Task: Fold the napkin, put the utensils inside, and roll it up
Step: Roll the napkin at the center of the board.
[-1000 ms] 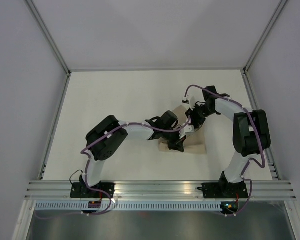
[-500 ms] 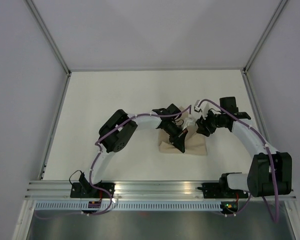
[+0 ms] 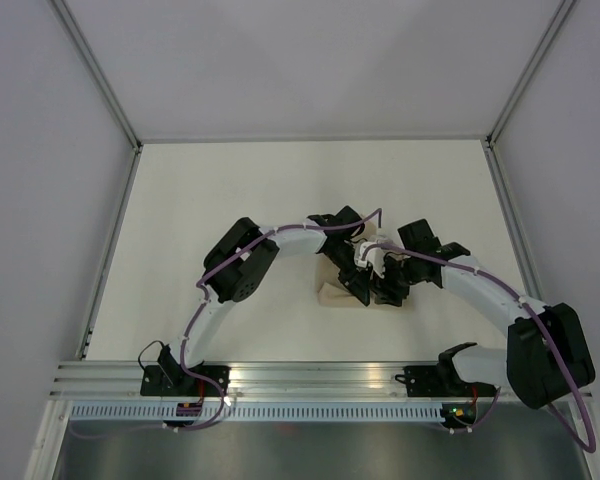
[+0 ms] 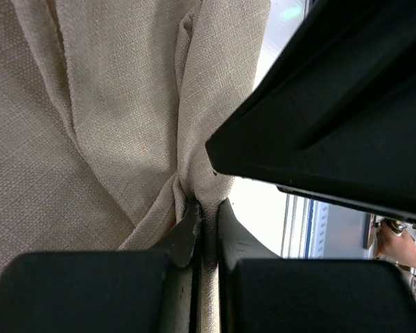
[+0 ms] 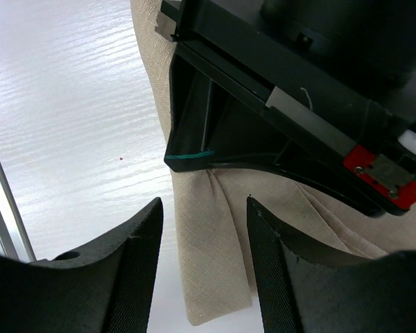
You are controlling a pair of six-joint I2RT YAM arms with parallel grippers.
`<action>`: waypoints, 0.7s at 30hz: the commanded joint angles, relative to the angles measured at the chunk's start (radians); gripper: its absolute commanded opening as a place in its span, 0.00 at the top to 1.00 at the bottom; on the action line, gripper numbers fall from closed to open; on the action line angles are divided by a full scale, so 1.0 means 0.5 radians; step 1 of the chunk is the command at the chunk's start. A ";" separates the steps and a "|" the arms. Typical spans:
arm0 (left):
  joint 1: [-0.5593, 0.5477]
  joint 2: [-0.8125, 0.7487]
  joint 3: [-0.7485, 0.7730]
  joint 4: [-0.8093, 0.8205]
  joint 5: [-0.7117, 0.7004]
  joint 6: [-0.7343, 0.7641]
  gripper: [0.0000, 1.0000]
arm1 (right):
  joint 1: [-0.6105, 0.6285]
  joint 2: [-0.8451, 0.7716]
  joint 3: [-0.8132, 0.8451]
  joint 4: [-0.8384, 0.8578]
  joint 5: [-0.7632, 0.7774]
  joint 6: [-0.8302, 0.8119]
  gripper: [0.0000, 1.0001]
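While the left gripper [image 4: 202, 225] clamps a bunched fold of the napkin [image 4: 90, 125] mid-frame, seemingly to anchor it, the right gripper [image 5: 204, 263] hovers spread wide over the cloth's lower edge on the table [image 5: 62, 104]; no knife showing.

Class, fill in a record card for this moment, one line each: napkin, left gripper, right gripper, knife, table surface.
napkin: plain beige cloth, bunched into long folds, lying on the table
left gripper: shut, pinching a gathered fold of the napkin
right gripper: open, close beside the left gripper, with the napkin's edge between its fingers but not gripped
knife: not visible in any view
table: white, wood-grained surface
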 commanded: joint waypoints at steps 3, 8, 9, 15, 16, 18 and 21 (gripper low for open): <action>-0.009 0.180 -0.022 -0.159 -0.288 -0.052 0.98 | 0.060 -0.025 -0.046 0.026 0.043 -0.006 0.43; -0.006 0.207 -0.013 -0.159 -0.288 -0.058 0.98 | 0.082 -0.099 -0.129 0.069 0.110 -0.039 0.43; -0.006 0.208 -0.016 -0.159 -0.288 -0.058 0.98 | 0.094 -0.096 -0.154 0.081 0.116 -0.045 0.43; 0.001 0.229 -0.019 -0.159 -0.288 -0.065 0.98 | 0.137 -0.108 -0.261 0.293 0.095 0.022 0.44; 0.001 0.229 -0.019 -0.159 -0.288 -0.065 0.98 | 0.143 -0.114 -0.274 0.348 0.095 0.031 0.44; 0.007 0.235 -0.016 -0.159 -0.288 -0.071 0.98 | 0.146 -0.117 -0.319 0.412 0.098 0.047 0.45; 0.013 0.241 -0.016 -0.159 -0.282 -0.074 0.98 | 0.152 -0.124 -0.387 0.544 0.098 0.074 0.48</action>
